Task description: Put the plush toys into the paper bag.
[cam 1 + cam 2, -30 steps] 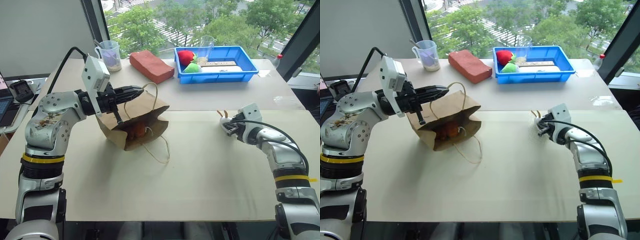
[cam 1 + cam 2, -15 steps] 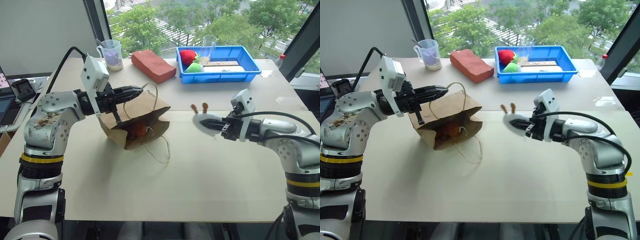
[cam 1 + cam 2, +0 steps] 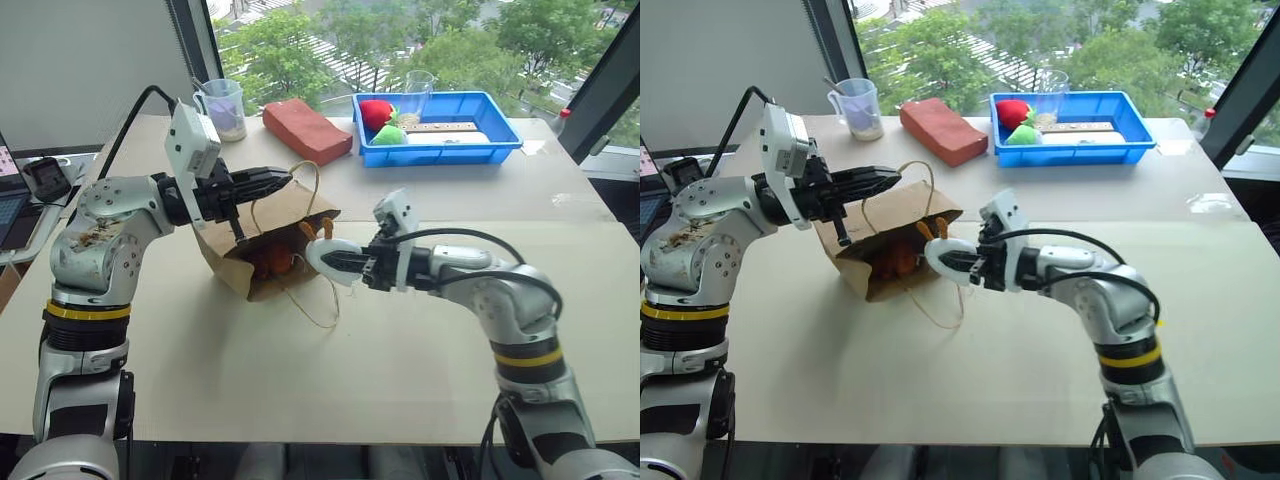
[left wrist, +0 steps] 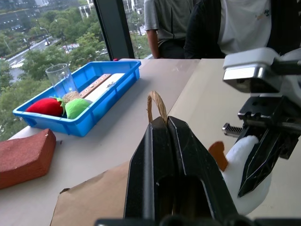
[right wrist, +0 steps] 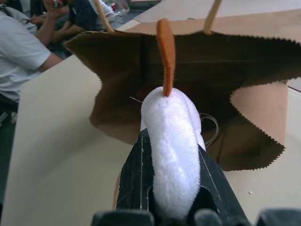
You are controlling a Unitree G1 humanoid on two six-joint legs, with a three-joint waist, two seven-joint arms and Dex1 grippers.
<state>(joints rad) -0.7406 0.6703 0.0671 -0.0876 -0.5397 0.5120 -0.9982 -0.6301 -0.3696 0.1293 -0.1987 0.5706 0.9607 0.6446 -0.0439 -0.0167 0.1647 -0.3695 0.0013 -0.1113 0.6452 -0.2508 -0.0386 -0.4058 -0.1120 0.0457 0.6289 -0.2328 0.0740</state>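
Note:
The brown paper bag (image 3: 292, 212) lies tipped on its side with its mouth facing my right arm. My left gripper (image 3: 284, 179) is shut on the bag's pale cord handle (image 4: 156, 104) and holds the top edge up. A reddish-brown plush toy (image 3: 276, 261) sits inside the bag. My right gripper (image 3: 342, 262) is shut on the white bunny toy (image 3: 324, 256) with orange ears. It holds the bunny level at the bag's mouth, ears toward the opening. In the right wrist view the white bunny (image 5: 172, 141) is just outside the bag's dark inside (image 5: 207, 89).
At the back of the table (image 3: 420, 350) stand a reddish brick block (image 3: 304, 130), a measuring cup (image 3: 222, 108), and a blue tray (image 3: 500, 141) with red and green fruit toys and a clear cup. The bag's lower handle loop (image 3: 318, 303) trails on the table. People sit beyond the table.
My right arm has swung left from the right side of the table, carrying the white bunny up to the bag's mouth. The left gripper has held the handle in place.

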